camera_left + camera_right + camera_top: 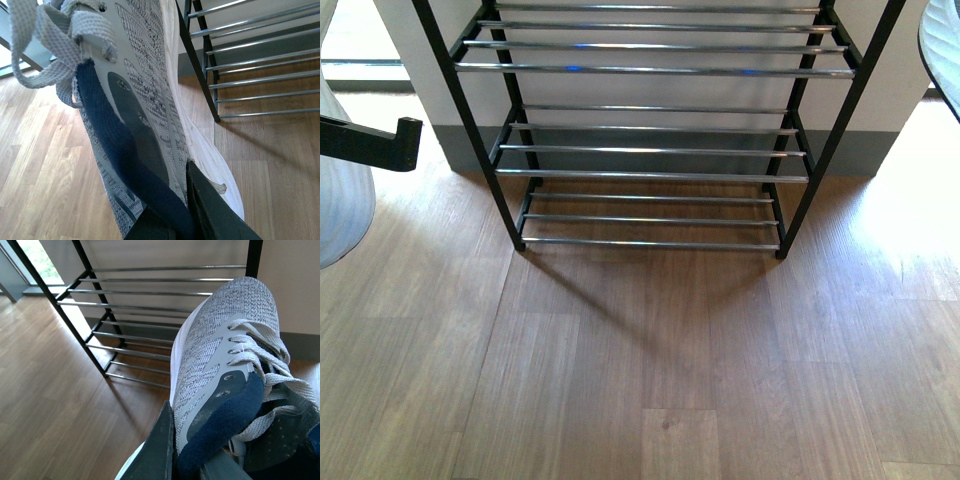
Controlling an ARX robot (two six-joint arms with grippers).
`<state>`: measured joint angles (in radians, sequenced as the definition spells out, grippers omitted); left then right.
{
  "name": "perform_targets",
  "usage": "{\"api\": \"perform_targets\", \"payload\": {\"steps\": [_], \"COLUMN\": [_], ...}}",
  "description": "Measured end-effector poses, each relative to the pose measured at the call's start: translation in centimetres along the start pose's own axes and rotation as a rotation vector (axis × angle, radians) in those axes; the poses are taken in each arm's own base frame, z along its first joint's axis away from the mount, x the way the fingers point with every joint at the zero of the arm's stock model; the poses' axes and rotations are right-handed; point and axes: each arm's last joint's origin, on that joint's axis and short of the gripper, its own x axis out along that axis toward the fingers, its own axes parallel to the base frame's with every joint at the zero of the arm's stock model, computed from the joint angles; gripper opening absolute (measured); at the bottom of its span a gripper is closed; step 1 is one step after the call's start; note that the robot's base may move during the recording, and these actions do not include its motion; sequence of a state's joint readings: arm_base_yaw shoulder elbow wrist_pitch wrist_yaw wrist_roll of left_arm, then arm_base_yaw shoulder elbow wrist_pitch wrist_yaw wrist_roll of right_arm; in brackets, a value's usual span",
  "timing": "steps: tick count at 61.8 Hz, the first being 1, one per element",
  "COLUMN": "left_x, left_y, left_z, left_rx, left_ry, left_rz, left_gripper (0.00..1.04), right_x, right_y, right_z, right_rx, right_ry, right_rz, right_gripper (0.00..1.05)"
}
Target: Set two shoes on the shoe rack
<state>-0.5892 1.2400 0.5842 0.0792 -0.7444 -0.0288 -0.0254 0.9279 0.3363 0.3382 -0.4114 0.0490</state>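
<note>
Neither shoe is on the shoe rack [650, 70] yet. Every tier we can see in the front view is bare rods, with nothing resting on them. The picking up looks done, though, since each arm carries one grey knit sneaker clear of the floor [670, 390].

The left jaws are closed onto the left sneaker [145, 75] at its heel end. One finger sits inside against the navy lining and the other outside by the white sole, and the shoe hangs tilted with its laces dangling loose. The right jaws are likewise clamped on the right sneaker [225, 325], gripping the side wall near the navy collar, and its toe points toward the rack. Both shoes are near the rack but apart from it. The left one hangs off to the rack's left side, and the right one is in front of its right post.

We judge the task about halfway through. Each sneaker has yet to be carried over a tier, lowered so its sole spans the rods, and let go. The rods are thin and spaced apart, so a shoe set down crooked could tip or slip between them.

The floor is wood-look planking in warm brown, lit brightly from the sides, and the rack throws a slanted shadow across it. Behind the rack is a pale wall [290, 290] with a grey skirting band [880, 150]. The right wrist view shows a glazed opening [42, 260] with greenery beyond it.
</note>
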Motion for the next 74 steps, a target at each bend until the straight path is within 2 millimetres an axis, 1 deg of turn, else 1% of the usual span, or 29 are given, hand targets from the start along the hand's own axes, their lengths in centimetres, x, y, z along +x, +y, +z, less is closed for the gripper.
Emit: {"api": "perform_targets", "payload": {"steps": [57,61,63,66,71,72,74], "left_x": [0.0,0.0,0.0,0.0,0.0,0.0,0.0], "left_y": [0.0,0.0,0.0,0.0,0.0,0.0,0.0], "left_z": [0.0,0.0,0.0,0.0,0.0,0.0,0.0], "left_rx": [0.0,0.0,0.0,0.0,0.0,0.0,0.0], "left_ry": [0.0,0.0,-0.001,0.0,0.0,0.0,0.0], "left_rz": [0.003,0.006,0.008,0.008,0.003,0.004,0.004], "left_gripper": [0.02,0.02,0.02,0.02,0.02,0.02,0.02], "right_x": [0.0,0.1,0.4,1.6,4.8,5.9,7.4], "right_y": [0.0,0.1,0.2,0.8,2.6,3.2,4.1], "right_z": [0.0,0.2,0.4,1.1,2.2,2.4,2.5], "right_rx": [0.0,0.004,0.009,0.019,0.024,0.024,0.031], "right_ry": [0.0,-0.024,-0.04,-0.036,0.021,0.037,0.059], "right_rz": [0.001,0.057,0.087,0.114,0.126,0.122,0.108], "right_gripper": [0.01,0.01,0.01,0.01,0.01,0.01,0.01]}}
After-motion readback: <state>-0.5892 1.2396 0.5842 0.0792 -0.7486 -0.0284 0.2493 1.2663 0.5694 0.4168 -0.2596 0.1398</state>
